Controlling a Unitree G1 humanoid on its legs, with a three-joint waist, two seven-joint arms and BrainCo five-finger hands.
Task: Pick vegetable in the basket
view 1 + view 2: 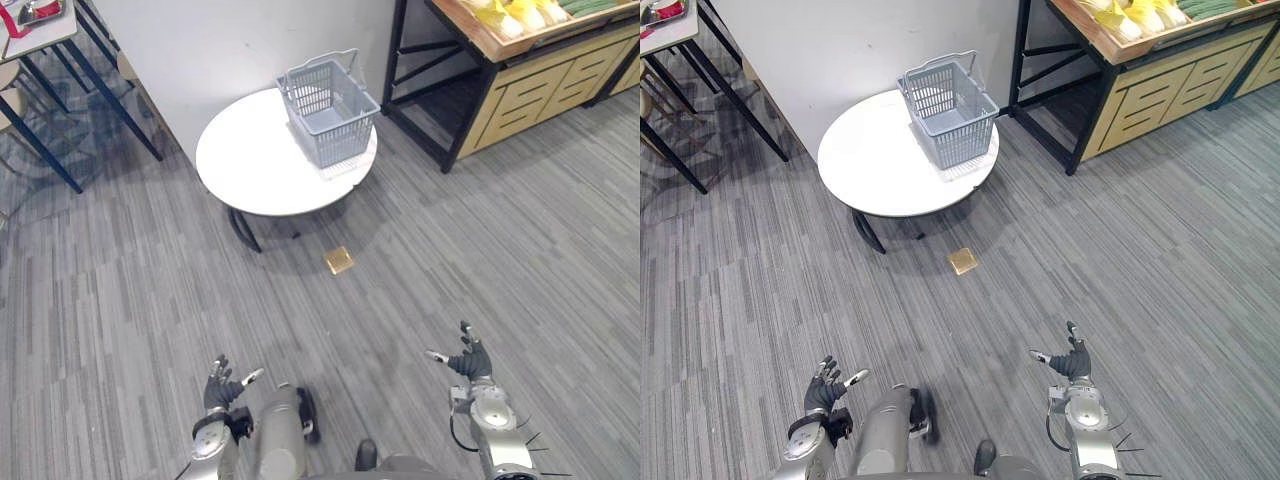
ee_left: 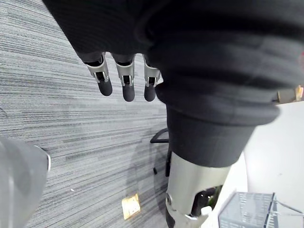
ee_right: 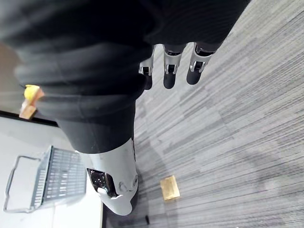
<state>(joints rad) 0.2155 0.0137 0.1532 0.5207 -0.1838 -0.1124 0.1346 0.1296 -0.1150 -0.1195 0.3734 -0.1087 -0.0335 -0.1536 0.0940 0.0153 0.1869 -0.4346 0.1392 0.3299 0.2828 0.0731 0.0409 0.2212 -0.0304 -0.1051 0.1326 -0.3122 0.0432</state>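
Observation:
A grey plastic basket [image 1: 328, 106] stands on the round white table [image 1: 250, 160], near its right rim, and looks empty. Yellow and green vegetables [image 1: 520, 14] lie on a wooden shelf unit [image 1: 530, 80] at the far right. My left hand [image 1: 222, 387] hangs low at the lower left, open with relaxed fingers [image 2: 124, 83] and nothing in it. Low at the lower right, my right hand [image 1: 466, 360] is open too, its fingers [image 3: 171, 71] straight over bare carpet. Both hands are far from the basket and the vegetables.
A small brass floor plate [image 1: 338, 260] lies on the grey carpet in front of the table. A dark-legged table [image 1: 40, 40] with a red thing on it stands at the far left. A white wall panel [image 1: 230, 40] rises behind the round table.

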